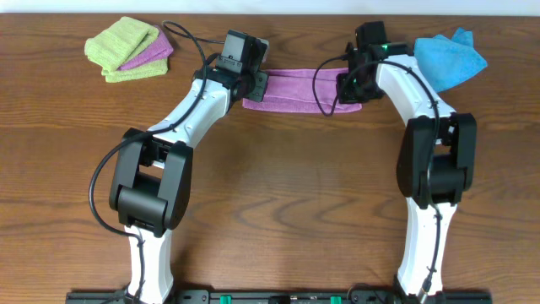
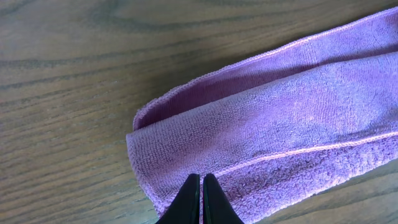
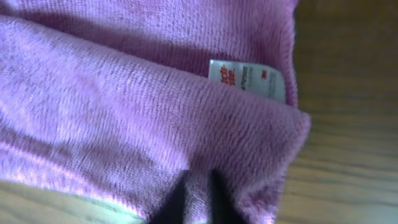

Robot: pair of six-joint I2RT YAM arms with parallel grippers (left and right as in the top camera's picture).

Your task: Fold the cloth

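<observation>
Left jaws: the left gripper has its dark tips pressed together, with only a hairline between them.
Left contact: the tips sit at the near edge of the cloth, close to its left end. It cannot be told whether any fabric is nipped between them.
Right jaws: the right gripper has its fingers standing slightly apart, and a ridge of purple pile shows in the gap.
Right contact: both fingers are blurred and cut off by the bottom edge of the wrist view. It cannot be made out whether they squeeze that ridge.
Tag: the white tag lies at the cloth's right end, half tucked under the upper layer. Its print is too blurred to read.
Hidden overhead: the wrist housings cover both sets of fingertips and both ends of the cloth.
Cloth shape: it is folded into a long, narrow band. The left end is a rounded fold, and a lower layer peeks out along the far side.
Cloth place: it lies flat on the wooden table at the far middle, spanning between the two grippers.
Far left: a stack of folded cloths has lime-green ones with a purple one between them, well apart from the band.
Far right: a bright blue cloth lies crumpled just beyond the right arm, which partly covers it.
</observation>
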